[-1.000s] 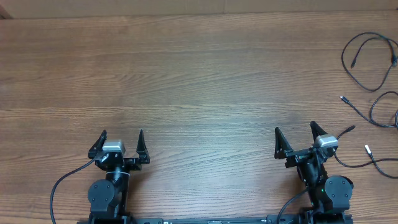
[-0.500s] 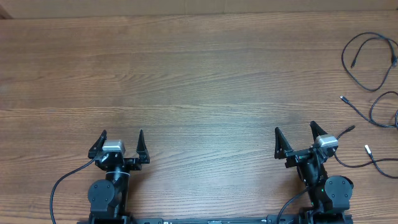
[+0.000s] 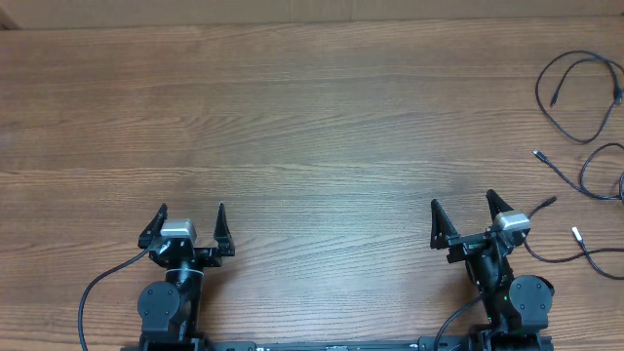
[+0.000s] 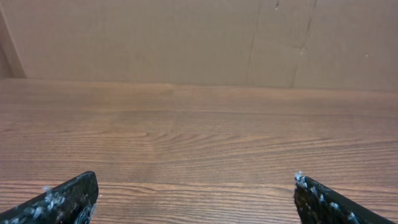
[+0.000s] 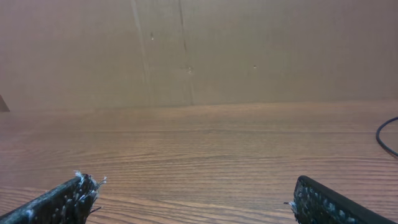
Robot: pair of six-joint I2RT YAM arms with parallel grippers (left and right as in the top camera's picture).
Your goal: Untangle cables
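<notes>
Black cables (image 3: 585, 142) lie at far right of tabletop (image 3: 312, 127), near right gripper (image 3: 460, 211). Left gripper (image 3: 191, 216) is well apart. Both wide open, holding nothing. Cables look light, thin & floppy; prob. best grabbed by a plug end (image 3: 575, 232).

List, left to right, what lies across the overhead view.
left gripper, open → right gripper, open → cables, loosely spread at the table's right edge.
</notes>
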